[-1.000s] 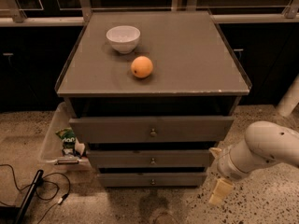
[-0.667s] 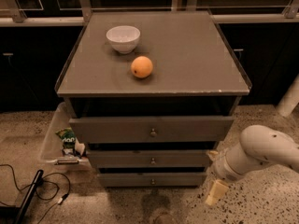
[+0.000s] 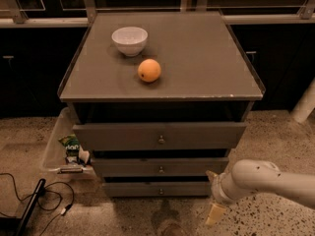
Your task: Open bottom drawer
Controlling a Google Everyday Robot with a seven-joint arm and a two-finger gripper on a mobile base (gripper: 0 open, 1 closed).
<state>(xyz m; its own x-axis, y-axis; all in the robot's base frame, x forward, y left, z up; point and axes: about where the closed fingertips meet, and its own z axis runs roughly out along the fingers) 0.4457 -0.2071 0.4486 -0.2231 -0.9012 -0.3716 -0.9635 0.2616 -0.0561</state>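
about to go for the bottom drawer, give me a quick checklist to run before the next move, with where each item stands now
1. Target found: ok. The bottom drawer is the lowest, narrowest front, not yet pulled out.
2. Knob visible: ok. Its knob shows at mid-front.
3. Pincer at knob: not ok. The pincer hangs low by the drawer's right end, apart from the knob.
4. Cable out of the way: ok. The cable lies well to the left.
5. Loose items on top: probably ok. The orange and bowl sit back from the front edge.
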